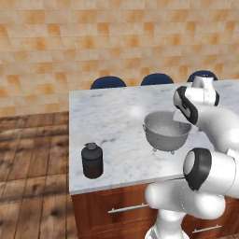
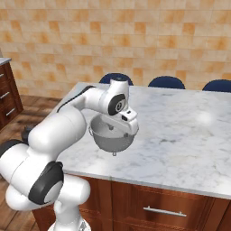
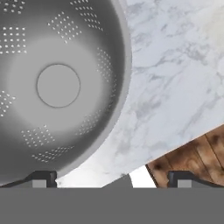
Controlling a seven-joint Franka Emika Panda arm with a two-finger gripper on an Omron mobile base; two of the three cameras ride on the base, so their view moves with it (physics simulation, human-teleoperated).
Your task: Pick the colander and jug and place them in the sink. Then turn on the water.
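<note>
Gripper (image 3: 112, 180) was spread, one tip over the colander (image 3: 59, 85) rim, the other outside it; nothing pinched yet. Colander sat on the marble counter (image 1: 112, 121) near its front edge, jug (image 1: 92, 161) well apart at the corner. Neither moved to a sink, so approx. everything left, water incl. Colander: matte perforated metal, rolled rim, small feet. Jug: dark, cylindrical, knobbed lid.

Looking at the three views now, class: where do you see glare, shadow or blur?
Left base view: soft white glare on the marble counter beside the colander. Right base view: a similar bright patch at the counter's right. Hand view: smooth shading inside the colander, everything sharp, no blur.
</note>
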